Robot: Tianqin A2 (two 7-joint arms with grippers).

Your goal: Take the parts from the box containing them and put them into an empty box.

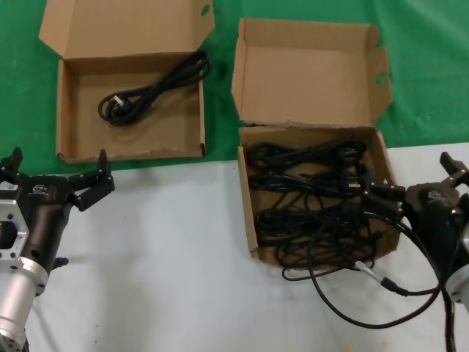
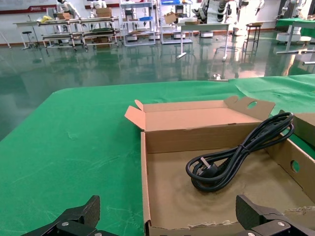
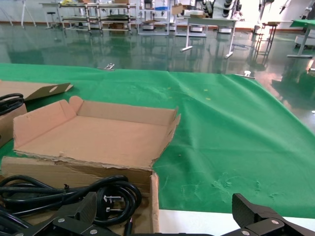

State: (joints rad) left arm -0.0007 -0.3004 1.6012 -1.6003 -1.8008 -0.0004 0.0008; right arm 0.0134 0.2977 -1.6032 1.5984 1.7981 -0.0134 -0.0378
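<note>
The squarer box [image 1: 248, 213] with upright lid flaps stands at the right, full of tangled black power cords [image 1: 308, 198]. One cord loops out over its front onto the white table. The wide shallow box [image 1: 64, 110] at the back left holds one coiled cord [image 1: 150, 92]. My left gripper [image 1: 58, 165] is open and empty, just in front of the wide box; its wrist view shows that box [image 2: 144, 172] and cord [image 2: 231, 162] beyond the gripper [image 2: 170, 216]. My right gripper [image 1: 414, 180] is open at the full box's right wall; its wrist view shows the gripper [image 3: 165, 209] straddling that wall [image 3: 153, 196], one finger over cords [image 3: 98, 194].
The boxes sit where green cloth [image 1: 432, 66] meets the white table [image 1: 161, 257]. My own grey-tipped cable [image 1: 381, 277] lies on the table before the full box. The square box's lid [image 1: 308, 73] lies folded back behind it. Racks and tables stand far off in the room.
</note>
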